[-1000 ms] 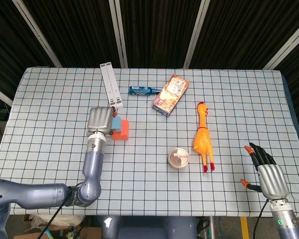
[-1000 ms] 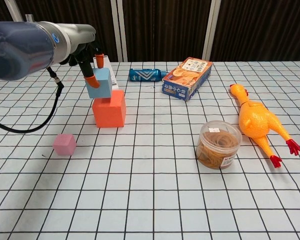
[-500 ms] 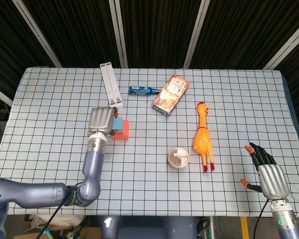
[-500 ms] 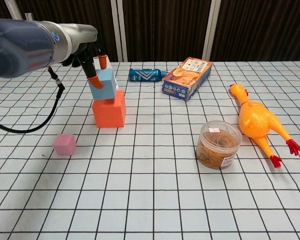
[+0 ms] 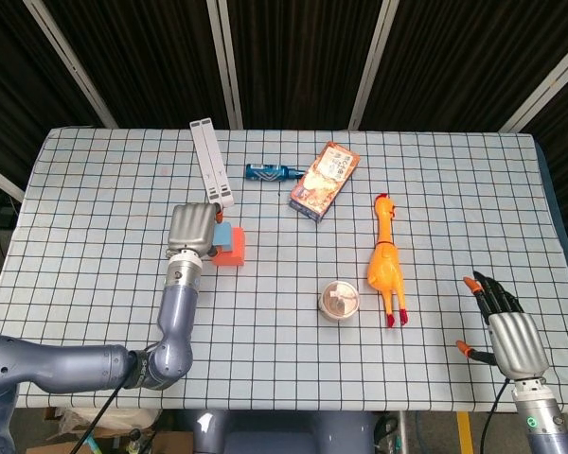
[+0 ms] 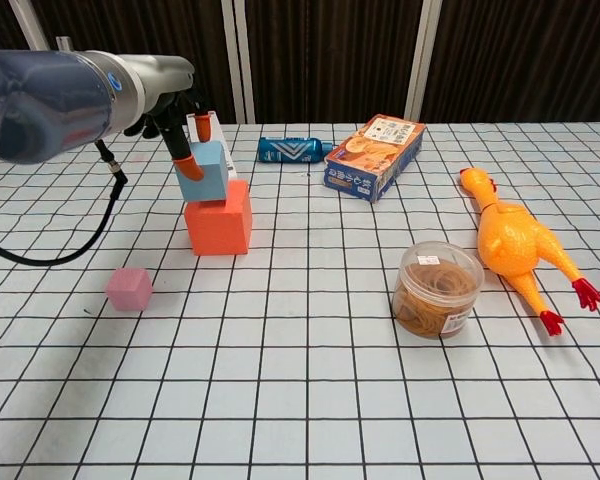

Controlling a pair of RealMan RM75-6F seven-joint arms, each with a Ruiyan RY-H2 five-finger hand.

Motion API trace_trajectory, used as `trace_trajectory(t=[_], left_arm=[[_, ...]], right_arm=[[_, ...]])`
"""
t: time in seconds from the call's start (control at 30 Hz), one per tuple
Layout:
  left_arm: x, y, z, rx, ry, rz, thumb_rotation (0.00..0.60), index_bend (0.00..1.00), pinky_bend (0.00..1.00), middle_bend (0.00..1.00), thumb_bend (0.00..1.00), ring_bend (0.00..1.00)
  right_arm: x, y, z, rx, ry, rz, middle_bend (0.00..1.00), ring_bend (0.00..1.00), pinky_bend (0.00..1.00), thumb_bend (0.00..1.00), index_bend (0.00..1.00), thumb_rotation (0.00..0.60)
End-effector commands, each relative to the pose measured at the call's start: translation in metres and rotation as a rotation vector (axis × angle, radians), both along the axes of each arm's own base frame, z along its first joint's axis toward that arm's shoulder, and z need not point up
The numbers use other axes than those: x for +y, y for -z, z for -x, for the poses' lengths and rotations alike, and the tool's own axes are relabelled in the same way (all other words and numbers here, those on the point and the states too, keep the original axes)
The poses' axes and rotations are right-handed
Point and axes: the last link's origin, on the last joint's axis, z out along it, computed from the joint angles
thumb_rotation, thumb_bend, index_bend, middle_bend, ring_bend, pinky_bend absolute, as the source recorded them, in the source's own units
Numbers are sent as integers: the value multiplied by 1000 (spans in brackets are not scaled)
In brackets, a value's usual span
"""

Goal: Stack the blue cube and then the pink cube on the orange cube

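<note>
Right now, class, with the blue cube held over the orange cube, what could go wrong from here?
1. The blue cube sits tilted and toward the left edge of the orange cube; released so, it may slide off.
2. The left hand pulling away might drag it.
3. A falling cube could knock the pink cube nearby.

Pink cube (image 6: 129, 288) hidden in the head view beneath the left forearm. Blue cube (image 5: 223, 235) mostly covered there by the left hand (image 5: 193, 228); only a sliver showing. Orange cube (image 5: 232, 247) partly covered likewise. Contact between blue cube and orange cube not determinable in either view. Right hand (image 5: 509, 330) absent from chest view; forearm cut off by bottom edge in head view. Print on snack box (image 6: 374, 155) too small to read.
</note>
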Motion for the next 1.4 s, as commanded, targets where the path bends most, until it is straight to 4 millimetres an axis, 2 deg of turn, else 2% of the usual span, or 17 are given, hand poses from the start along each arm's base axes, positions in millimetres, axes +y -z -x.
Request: trace_trajectory(t=[0.03,0.57,0.9,1.4], left_arm=[[0,1,1,4,-2,-3,600,433,806,1000,275,805],[1,6,-2,-1,-5,-14,600,432,806,1000,275,805],[0,7,-5,9,6,-7,600,389,806,1000,275,805],[-2,11,-6,14,13,-2,600,396,806,1000,275,805]], right_arm=[[0,0,0,-1,1,1,74,103,213,160,102,600],[0,0,0,1,2,-1,74,103,213,160,102,600],[0,0,0,-1,3,0,73,103,213,160,102,600],[0,0,0,1,6,-3,74,103,213,160,102,600]])
